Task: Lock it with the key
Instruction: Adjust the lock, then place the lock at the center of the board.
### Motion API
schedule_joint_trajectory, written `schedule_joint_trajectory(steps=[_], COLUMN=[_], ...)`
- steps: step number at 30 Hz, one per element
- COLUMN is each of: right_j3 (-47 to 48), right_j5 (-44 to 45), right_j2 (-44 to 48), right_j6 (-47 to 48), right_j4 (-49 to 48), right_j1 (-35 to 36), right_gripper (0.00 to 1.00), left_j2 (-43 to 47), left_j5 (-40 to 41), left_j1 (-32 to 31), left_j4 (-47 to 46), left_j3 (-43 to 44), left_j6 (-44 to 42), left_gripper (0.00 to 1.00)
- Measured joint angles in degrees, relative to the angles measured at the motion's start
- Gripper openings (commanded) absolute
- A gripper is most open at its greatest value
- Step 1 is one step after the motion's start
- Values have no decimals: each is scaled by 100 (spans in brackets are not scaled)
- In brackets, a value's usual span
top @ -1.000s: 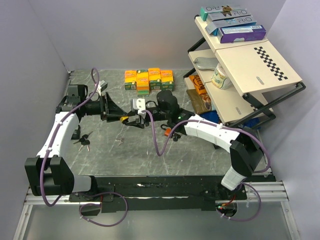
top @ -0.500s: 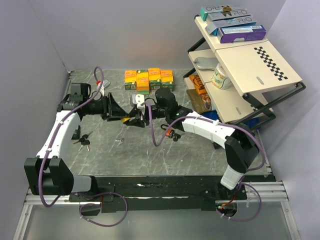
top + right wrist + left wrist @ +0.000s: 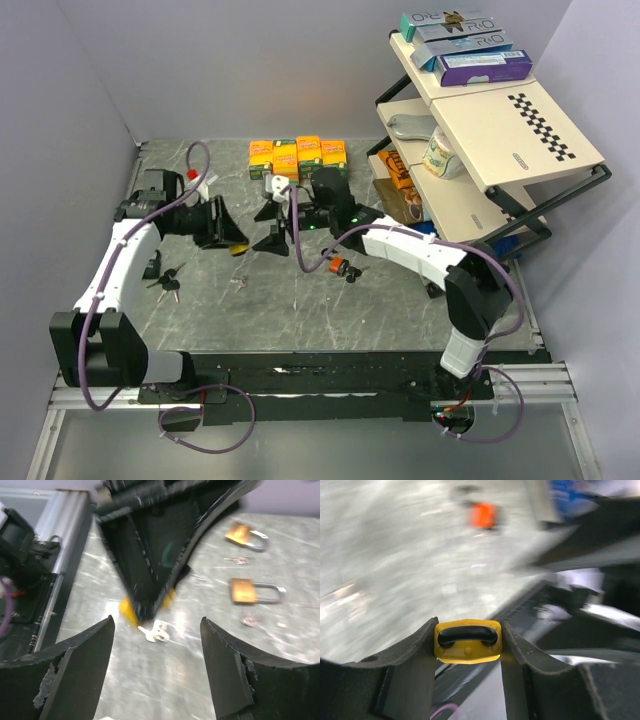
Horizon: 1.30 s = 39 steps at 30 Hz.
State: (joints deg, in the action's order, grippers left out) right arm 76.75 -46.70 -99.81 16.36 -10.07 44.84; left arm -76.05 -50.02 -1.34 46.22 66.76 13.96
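Observation:
My left gripper (image 3: pixel 468 630) is shut on a yellow padlock (image 3: pixel 468 641) with a black shackle, held well above the table; in the top view it (image 3: pixel 238 247) sits at the left gripper's (image 3: pixel 228 238) tip. My right gripper (image 3: pixel 156 625) is open and empty, facing the left gripper from a short way to the right, as the top view (image 3: pixel 272 228) shows. A small silver key (image 3: pixel 155 632) lies flat on the table below the padlock (image 3: pixel 126 609), between my right fingers in the right wrist view.
Two brass padlocks (image 3: pixel 245 535) (image 3: pixel 255 591) with small keys lie on the marble beyond the left arm. An orange padlock (image 3: pixel 338 266) lies under the right arm. Orange and yellow boxes (image 3: pixel 298 158) stand at the back. A shelf rack (image 3: pixel 480 150) fills the right side.
The grippers were together at the yellow padlock. The left gripper has moved down and slightly to the left with the padlock. The right gripper has moved back and stands open.

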Motion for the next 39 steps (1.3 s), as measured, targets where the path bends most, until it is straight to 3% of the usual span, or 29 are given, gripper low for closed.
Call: schedule_joint_trajectory(steps=[6,13,21,31,39], right_j3=[-610,-1010,-1272,-990,-850], right_j5=[446,1213,1993,2651,2994], right_j2=[844,1113,1108,608,-57], right_j6=[625,833,682,560,695], right_j4=[887,2315,3117,3427,3720], right_j1=[-345,-549,-732,-1029,-1049], right_gripper=[87,88,89,89,89], left_j2=[-492,-1086,-2076,-2553,-2675], left_j5=[2022,3810,4601,4690,4675], left_j1=[450,59,-79,-79,-72], left_j4=[643,708,658,422,400], left_j3=[17,4,-68,-299,-278], left_j6=[-417,-433,-354,-317,-306], left_gripper=[1,6,13,36,79])
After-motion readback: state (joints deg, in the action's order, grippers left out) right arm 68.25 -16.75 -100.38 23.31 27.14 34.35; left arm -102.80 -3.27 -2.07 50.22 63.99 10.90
